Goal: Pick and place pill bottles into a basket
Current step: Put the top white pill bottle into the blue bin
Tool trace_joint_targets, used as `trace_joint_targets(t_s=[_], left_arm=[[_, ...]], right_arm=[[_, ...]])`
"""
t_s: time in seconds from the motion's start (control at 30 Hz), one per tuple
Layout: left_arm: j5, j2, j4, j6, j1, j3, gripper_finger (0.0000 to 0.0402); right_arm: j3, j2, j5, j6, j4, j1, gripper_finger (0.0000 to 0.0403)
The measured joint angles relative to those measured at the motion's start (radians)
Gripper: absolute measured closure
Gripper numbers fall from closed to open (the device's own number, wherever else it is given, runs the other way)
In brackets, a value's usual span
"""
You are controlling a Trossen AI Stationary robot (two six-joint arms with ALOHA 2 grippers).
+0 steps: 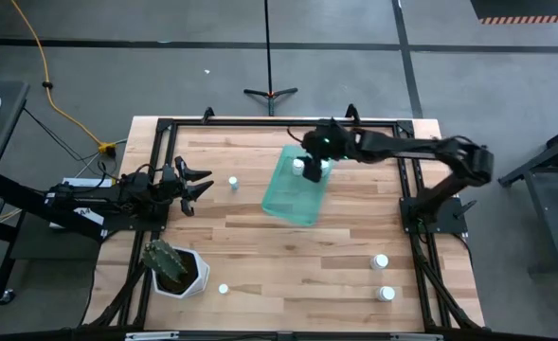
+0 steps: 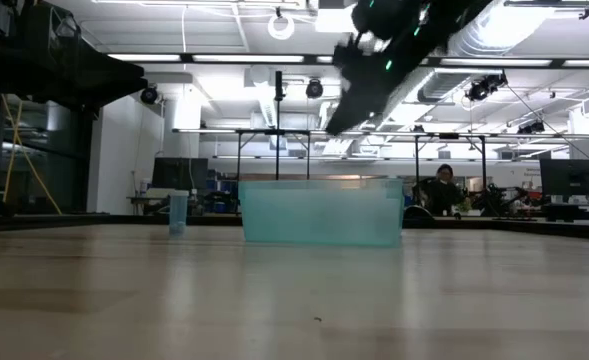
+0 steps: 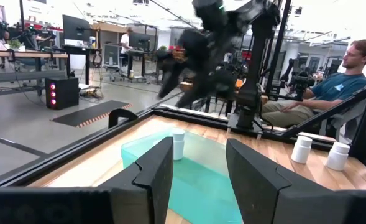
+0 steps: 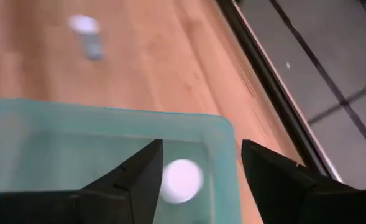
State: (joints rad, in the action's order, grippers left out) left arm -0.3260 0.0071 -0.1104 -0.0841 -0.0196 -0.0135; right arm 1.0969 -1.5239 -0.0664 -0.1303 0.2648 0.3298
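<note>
White bottle under your right tool, inside the teal basket.
Your right tool [image 1: 311, 167] hangs released over the basket's [image 1: 288, 201] far end, one pill bottle [image 4: 181, 180] standing directly below its spread fingers. Your left tool [image 1: 195, 182], also spread, waits nearest the loose bottle [image 1: 233, 184] on the surface [image 1: 288, 265].

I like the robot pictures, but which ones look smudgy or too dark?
Left wrist view: the right hand is a dark smear. Right wrist view: the far pill bottle looks fuzzy. Low view: the right arm is a black shape against bright ceiling lights.
</note>
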Motion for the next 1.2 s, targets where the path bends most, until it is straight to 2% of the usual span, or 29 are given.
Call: trace_joint_targets(t_s=[0.13, 0.23, 0.33, 0.57, 0.67, 0.8, 0.97, 1.07, 1.2], left_arm=[[0.0, 0.0, 0.0, -0.004, 0.0, 0.0, 0.0218], [0.0, 0.0, 0.0, -0.004, 0.0, 0.0, 0.0218], [-0.001, 0.0, 0.0, -0.004, 0.0, 0.0, 0.0218], [-0.002, 0.0, 0.003, -0.004, 0.0, 0.0, 0.0218], [-0.002, 0.0, 0.005, -0.004, 0.0, 0.0, 0.0218], [-0.002, 0.0, 0.008, -0.004, 0.0, 0.0, 0.0218], [-0.002, 0.0, 0.004, -0.003, 0.0, 0.0, 0.0218], [-0.002, 0.0, 0.001, -0.002, 0.0, 0.0, 0.0218], [-0.002, 0.0, 0.0, -0.001, 0.0, 0.0, 0.0218]], right_arm=[[0.002, 0.125, 0.009, -0.008, 0.141, -0.097, 0.0207], [0.002, 0.187, -0.058, 0.02, 0.272, -0.192, 0.0213], [0.002, 0.219, -0.135, 0.103, 0.409, -0.295, 0.0218], [0.002, 0.225, -0.173, 0.381, 0.643, -0.555, 0.0222], [0.001, 0.209, -0.142, 0.539, 0.707, -0.645, 0.0222], [0.001, 0.176, -0.107, 0.751, 0.67, -0.727, 0.0222], [0.001, 0.127, -0.081, 0.928, 0.635, -0.752, 0.022], [0.001, 0.088, -0.025, 1.0, 0.705, -0.762, 0.0205], [0.001, 0.037, 0.048, 1.184, 0.834, -0.791, 0.017]])
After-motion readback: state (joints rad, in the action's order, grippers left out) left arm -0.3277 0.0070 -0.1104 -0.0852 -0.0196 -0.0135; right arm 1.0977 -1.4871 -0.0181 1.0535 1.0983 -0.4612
